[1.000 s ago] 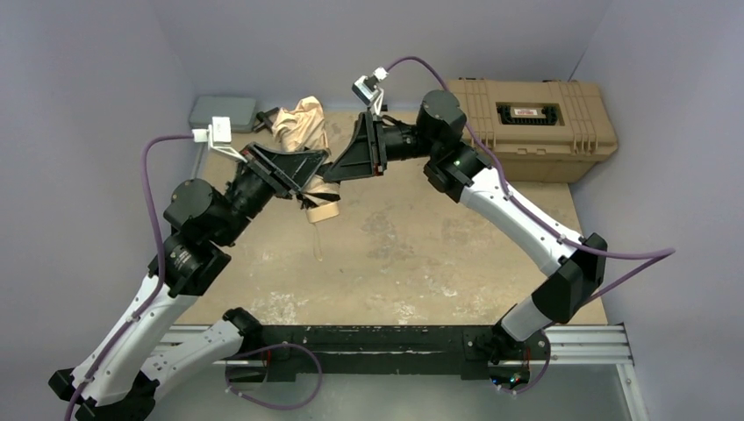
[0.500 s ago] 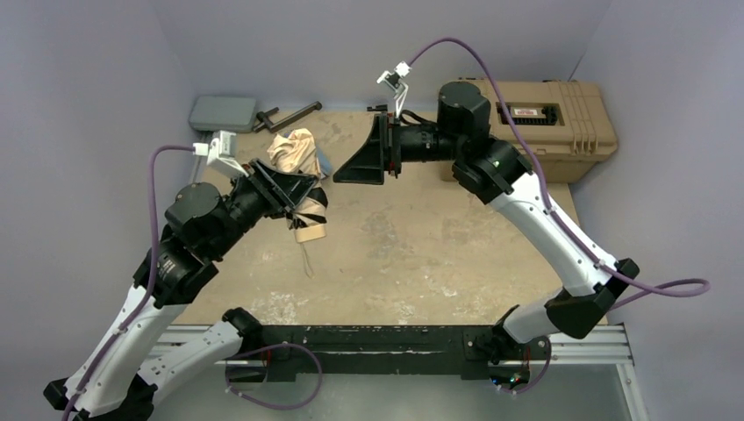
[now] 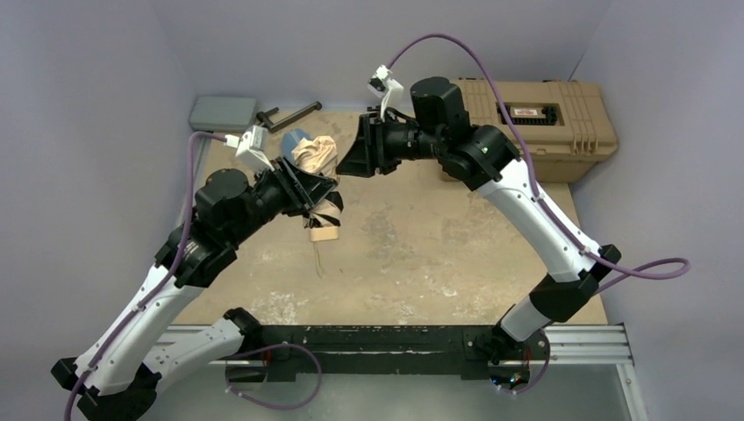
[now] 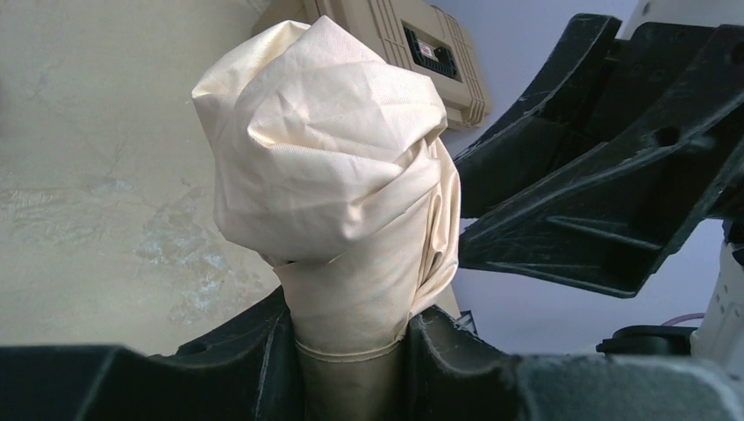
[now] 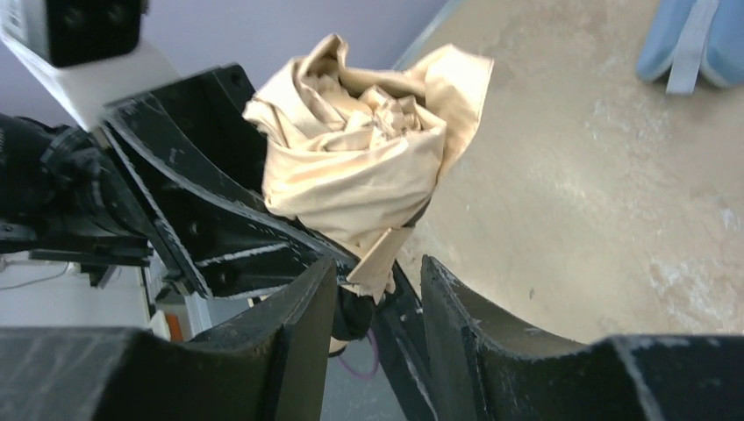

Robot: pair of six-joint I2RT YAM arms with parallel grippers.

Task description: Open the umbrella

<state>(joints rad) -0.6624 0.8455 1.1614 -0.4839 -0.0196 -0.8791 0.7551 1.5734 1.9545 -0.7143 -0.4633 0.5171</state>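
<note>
Folds of crumpled beige fabric hide the inner parts of the umbrella (image 4: pixel 333 175), which is bundled shut. Its handle (image 3: pixel 325 230) shows only from above, poking out below the left gripper (image 4: pixel 351 351). That gripper's jaws clamp narrowly on the bundle's neck, holding it above the table (image 3: pixel 421 254). The right gripper (image 5: pixel 377 294) hangs just beside the bundle's top, its jaws slightly apart and gripping nothing.

1. Pale lilac walls (image 3: pixel 88 132) close in on three sides, evenly lit.
2. The tan tabletop (image 3: pixel 421 254) is scuffed and blotched white.
3. A tan toolbox (image 3: pixel 544 114) sits far right, a grey case (image 3: pixel 222 111) far left.
</note>
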